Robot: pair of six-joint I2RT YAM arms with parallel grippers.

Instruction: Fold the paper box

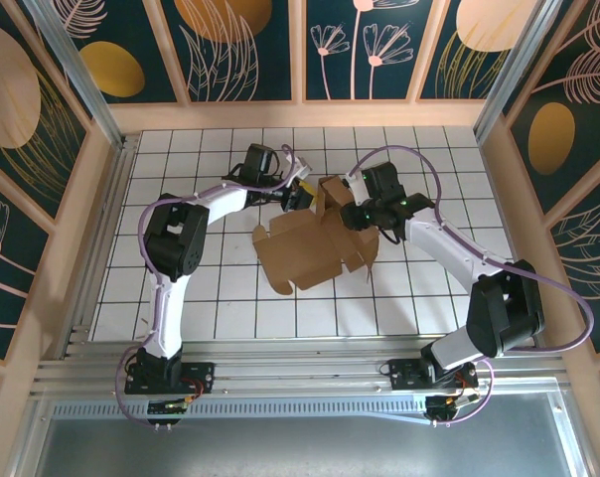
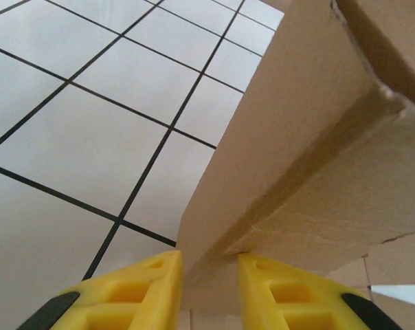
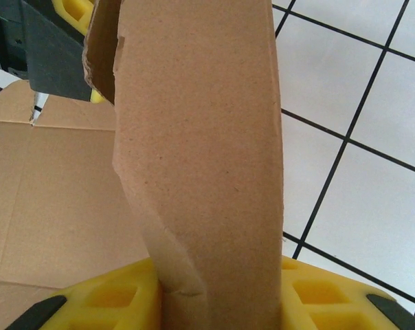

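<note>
The paper box [image 1: 298, 256] lies half-formed on the white gridded table [image 1: 181, 298]. Its flat panels spread toward the arm bases and its far flaps stand raised. At the box's far right corner, the right gripper [image 3: 218, 268] is clamped on an upright, slightly buckled flap that fills the gap between its yellow fingers [image 3: 104, 295]. At the box's far left corner, the left gripper [image 2: 209, 261] straddles the edge of a raised panel, one finger on each side. Whether it pinches the cardboard or merely brackets it, I cannot tell. Beyond the box, bare tiles run to the patterned back wall [image 1: 240, 50].
</note>
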